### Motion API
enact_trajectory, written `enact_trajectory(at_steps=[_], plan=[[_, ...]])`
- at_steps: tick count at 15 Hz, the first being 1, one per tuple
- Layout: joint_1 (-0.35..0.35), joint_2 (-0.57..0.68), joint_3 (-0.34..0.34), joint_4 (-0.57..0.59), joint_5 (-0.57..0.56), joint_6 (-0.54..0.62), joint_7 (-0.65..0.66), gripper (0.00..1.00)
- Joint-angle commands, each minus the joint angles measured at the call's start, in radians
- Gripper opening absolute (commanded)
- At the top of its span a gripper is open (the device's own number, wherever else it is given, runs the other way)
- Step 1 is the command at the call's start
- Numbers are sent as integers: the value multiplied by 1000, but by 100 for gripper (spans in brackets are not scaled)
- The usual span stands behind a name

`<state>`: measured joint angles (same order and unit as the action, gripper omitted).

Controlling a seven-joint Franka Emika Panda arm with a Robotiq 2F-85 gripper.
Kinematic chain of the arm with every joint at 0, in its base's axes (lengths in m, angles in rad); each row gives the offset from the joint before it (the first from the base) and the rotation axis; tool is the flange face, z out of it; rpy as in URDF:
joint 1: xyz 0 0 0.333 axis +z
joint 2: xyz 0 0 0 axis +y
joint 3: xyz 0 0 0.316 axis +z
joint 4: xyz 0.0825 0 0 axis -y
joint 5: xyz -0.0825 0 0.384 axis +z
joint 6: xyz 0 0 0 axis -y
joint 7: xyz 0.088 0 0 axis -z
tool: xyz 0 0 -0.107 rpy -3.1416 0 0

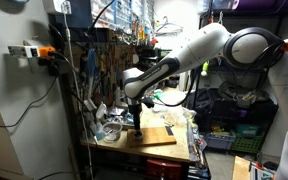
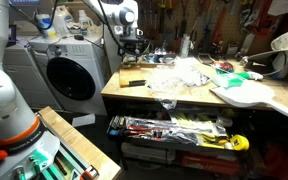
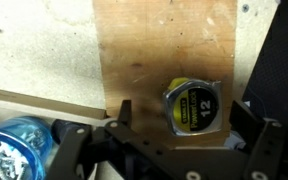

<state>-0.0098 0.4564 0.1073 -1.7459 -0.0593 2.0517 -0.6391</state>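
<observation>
In the wrist view a yellow and chrome tape measure [image 3: 192,105] marked "PowerLock 12" lies on a brown wooden board [image 3: 154,50]. My gripper [image 3: 184,115] is open, its two black fingers standing either side of the tape measure, close above the board, not touching it. In an exterior view the gripper [image 1: 136,118] points straight down over the board [image 1: 154,137] at the workbench's near end. It shows small in an exterior view [image 2: 131,48] at the bench's far left corner.
An open, clear bluish plastic tub sits beside the board. The bench holds crumpled plastic [image 2: 174,74], a black-handled tool [image 2: 134,83] and clutter. A washing machine [image 2: 69,75] stands beside the bench. A pegboard with tools [image 1: 99,60] rises behind it.
</observation>
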Motion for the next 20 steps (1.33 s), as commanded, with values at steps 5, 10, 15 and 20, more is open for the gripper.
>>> enact_trajectory(at_steps=[5, 10, 15, 20], plan=[[-32, 105, 19, 102, 42, -72, -118, 100], [-28, 140, 19, 154, 59, -124, -152, 100], [-29, 159, 32, 171, 82, -161, -190, 100], [-26, 162, 36, 166, 94, -157, -210, 100]])
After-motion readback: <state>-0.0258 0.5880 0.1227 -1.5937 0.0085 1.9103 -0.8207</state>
